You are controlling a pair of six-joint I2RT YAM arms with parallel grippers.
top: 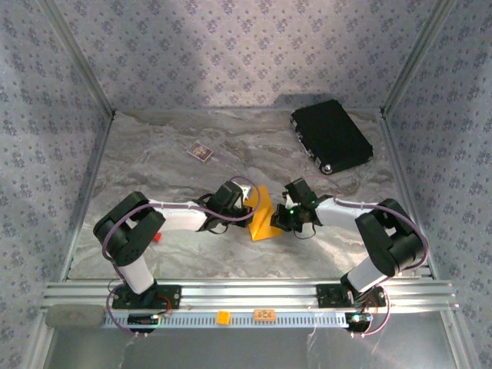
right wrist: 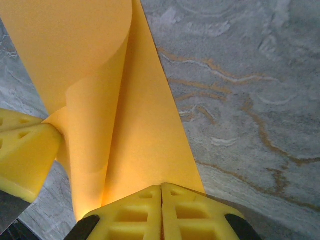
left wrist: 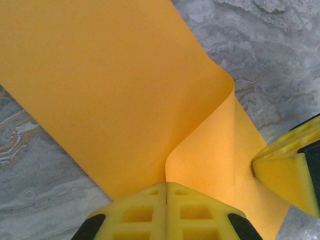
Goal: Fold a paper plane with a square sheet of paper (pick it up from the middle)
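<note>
Left tool (left wrist: pixel 166 186) and right tool (right wrist: pixel 161 187) each clamp my square sheet of paper (left wrist: pixel 100 90), folded between them

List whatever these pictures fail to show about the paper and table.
- Top view: square sheet of paper, creases too small to read.
- Left wrist view: far corners cut off by frame; pinched part hidden inside left hand.
- Top view: small card, print too small.

L arm (top: pixel 181 214) & R arm (top: pixel 346 207): black joint housings, white links, thin purple cable looped along each. Black bases bolted on alu rail (top: pixel 246 296). Left gripper (left wrist: pixel 166 186) & right gripper (right wrist: pixel 161 189): yellow fingers w/ square moulded pockets, black side trim.
</note>
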